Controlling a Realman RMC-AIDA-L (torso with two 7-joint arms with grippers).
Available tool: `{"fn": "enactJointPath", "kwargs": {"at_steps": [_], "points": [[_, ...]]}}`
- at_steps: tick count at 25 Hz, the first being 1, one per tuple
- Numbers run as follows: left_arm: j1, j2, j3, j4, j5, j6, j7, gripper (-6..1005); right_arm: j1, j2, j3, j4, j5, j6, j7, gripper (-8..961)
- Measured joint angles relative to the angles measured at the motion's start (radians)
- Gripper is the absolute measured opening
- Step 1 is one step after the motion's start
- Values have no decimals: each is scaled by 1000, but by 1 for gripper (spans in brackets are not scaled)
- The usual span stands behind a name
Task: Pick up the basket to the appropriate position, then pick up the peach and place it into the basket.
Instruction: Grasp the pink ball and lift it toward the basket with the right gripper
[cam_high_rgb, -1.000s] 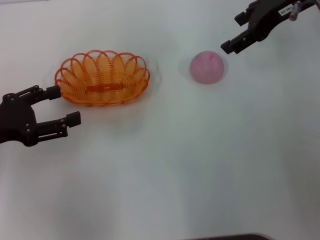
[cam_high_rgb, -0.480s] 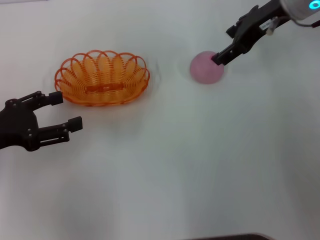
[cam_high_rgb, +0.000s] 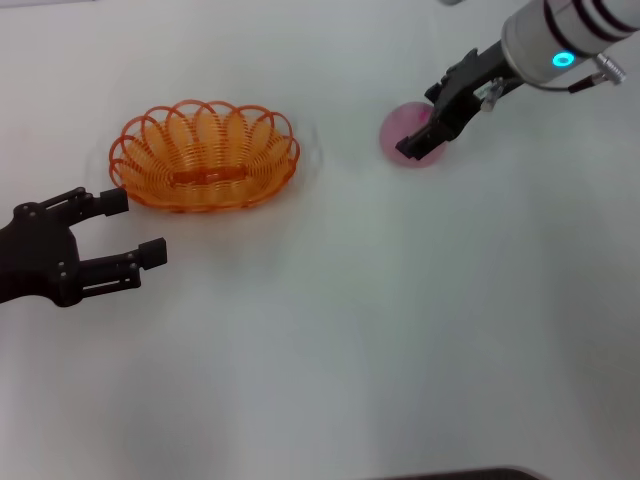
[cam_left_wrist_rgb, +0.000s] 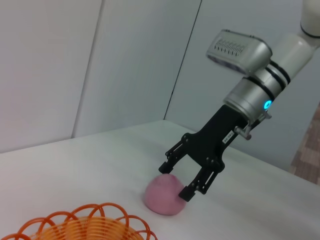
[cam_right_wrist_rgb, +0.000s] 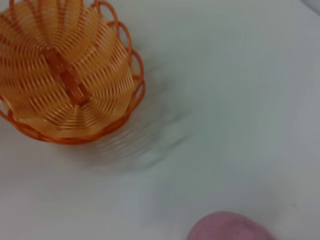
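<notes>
Peach (cam_high_rgb: 402, 131), round matte pink, straddled by wide right hand (cam_high_rgb: 428, 128), ribbed orange basket (cam_high_rgb: 205, 155), left hand (cam_high_rgb: 122, 228) wide, seemingly idle.

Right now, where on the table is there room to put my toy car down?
The big bare patch of table nearer the robot than the basket and peach is free. The strip between basket and peach is bare too. It is crowded at the peach, where the open right gripper straddles it, and beside the basket, where the open left gripper hovers.
</notes>
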Motion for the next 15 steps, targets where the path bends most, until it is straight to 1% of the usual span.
{"fn": "enactJointPath", "kwargs": {"at_steps": [3,15], "points": [[1,0,0,0,0,0,0,888,3,1,-14,25,2,29,0,796],[-2,0,0,-6,0,-6,1,888,4,2,-16,31,4,44,-5,792]]}}
